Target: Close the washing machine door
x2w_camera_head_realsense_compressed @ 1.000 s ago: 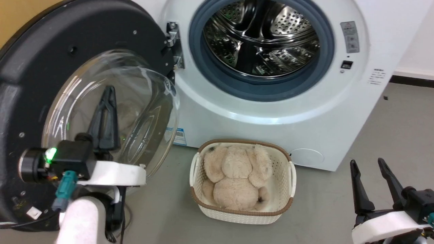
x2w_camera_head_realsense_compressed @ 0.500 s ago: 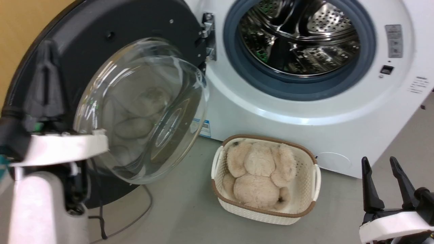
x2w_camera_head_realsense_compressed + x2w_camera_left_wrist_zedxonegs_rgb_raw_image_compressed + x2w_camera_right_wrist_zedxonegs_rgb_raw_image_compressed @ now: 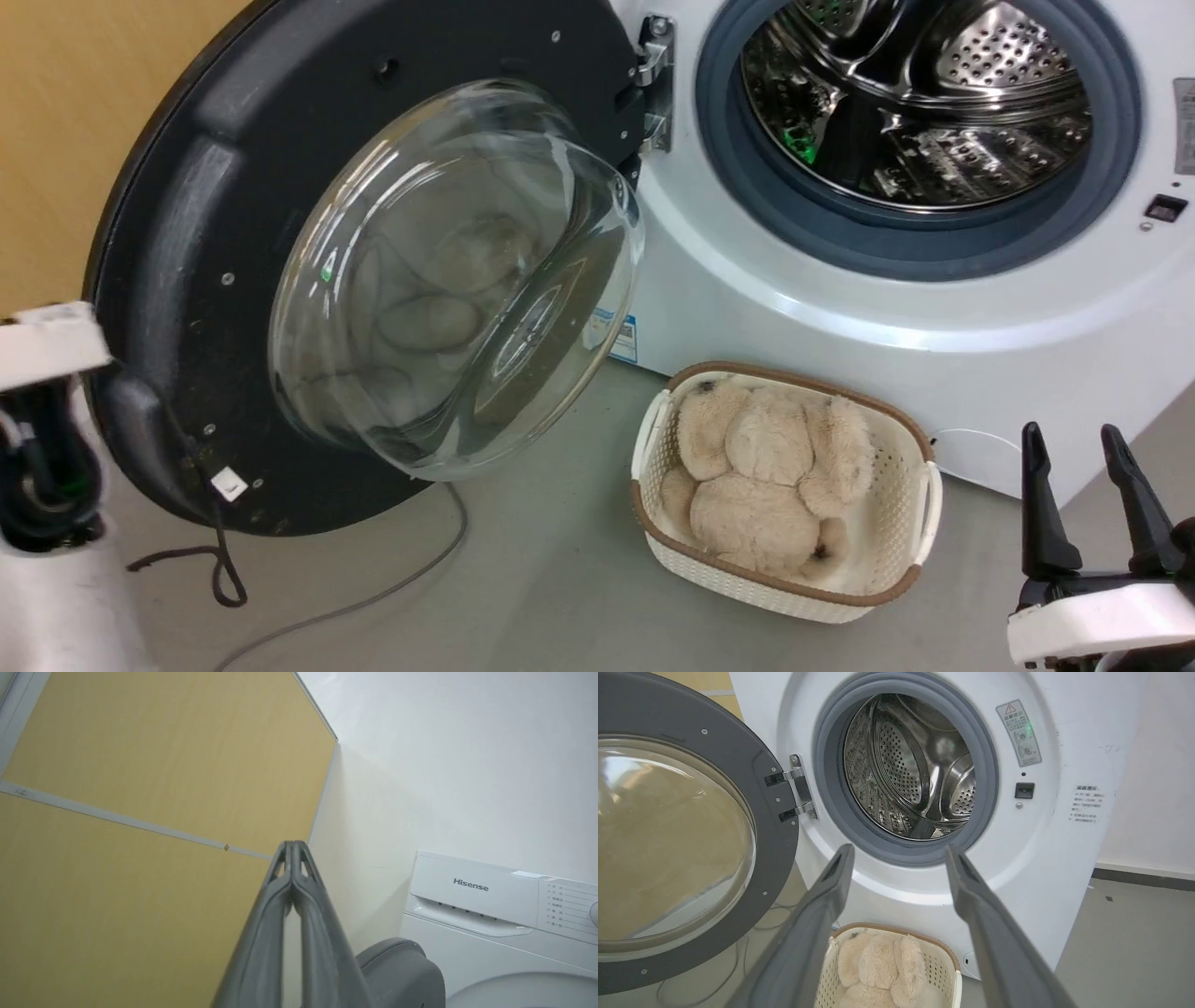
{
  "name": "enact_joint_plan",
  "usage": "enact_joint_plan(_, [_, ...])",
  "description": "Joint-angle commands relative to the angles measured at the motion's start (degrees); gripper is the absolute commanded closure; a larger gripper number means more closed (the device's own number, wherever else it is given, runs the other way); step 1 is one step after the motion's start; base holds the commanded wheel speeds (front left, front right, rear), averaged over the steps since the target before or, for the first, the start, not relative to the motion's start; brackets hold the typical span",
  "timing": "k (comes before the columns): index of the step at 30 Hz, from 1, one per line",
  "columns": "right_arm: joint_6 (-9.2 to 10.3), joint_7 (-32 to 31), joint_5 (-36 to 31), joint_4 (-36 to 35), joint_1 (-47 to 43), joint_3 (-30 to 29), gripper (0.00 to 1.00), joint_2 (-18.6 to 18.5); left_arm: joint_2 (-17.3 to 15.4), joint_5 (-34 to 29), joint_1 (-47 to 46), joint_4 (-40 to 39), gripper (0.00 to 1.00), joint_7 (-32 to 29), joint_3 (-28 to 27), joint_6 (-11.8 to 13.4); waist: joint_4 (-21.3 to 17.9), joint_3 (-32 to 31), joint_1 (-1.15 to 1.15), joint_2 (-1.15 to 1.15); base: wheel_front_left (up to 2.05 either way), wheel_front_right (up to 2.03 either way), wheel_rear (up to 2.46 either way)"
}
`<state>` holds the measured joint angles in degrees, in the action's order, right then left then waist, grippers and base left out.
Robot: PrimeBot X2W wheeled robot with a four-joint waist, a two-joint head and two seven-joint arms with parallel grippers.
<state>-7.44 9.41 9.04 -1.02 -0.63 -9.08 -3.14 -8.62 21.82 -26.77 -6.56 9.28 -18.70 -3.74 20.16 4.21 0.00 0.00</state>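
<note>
Washing machine [image 3: 840, 308] — white front-loader with its steel drum [image 3: 934, 103] exposed.

Washing machine door [image 3: 187, 280] — swung wide open on the hinge at the machine's left side, with the glass bowl bulging outward, well clear of the opening.

Left gripper [image 3: 293, 845] — fingers pressed together with nothing between them, left of the machine near the door's rim; contact cannot be told.

Right gripper [image 3: 1071, 434] — fingers spread wide and empty, before the machine's lower right.

Basket [image 3: 747, 588] — white woven, on the floor just in front of the machine, holding a plush toy [image 3: 766, 476].

Cable [image 3: 373, 588] — on the floor left of the machine, below the door.
</note>
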Motion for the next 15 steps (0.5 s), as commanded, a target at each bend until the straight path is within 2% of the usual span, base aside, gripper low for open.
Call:
enact_joint_plan(1, [-0.03, 0.7, 0.5, -0.5, 1.1, -0.5, 0.00, 0.2, -0.9, 3.6, -1.9, 1.9, 1.00, -0.3, -2.3, -0.5, 0.7, 0.4, 0.00, 0.00, 0.00, 0.00, 0.00])
enact_joint_plan(11, [-0.03, 1.9, 0.7, -0.7, 1.4, -1.8, 0.00, 0.2, -3.0, 21.1, -5.5, 14.5, 1.00, -6.2, -10.4, -1.5, 3.1, 2.1, 0.00, 0.00, 0.00, 0.00, 0.00])
enact_joint_plan(15, [-0.04, 2.3, 0.7, -0.6, 1.6, -2.1, 0.00, 0.2, -3.3, 29.6, -6.0, 19.9, 1.00, -12.3, -12.2, -1.9, 3.7, 2.8, 0.00, 0.00, 0.00, 0.00, 0.00])
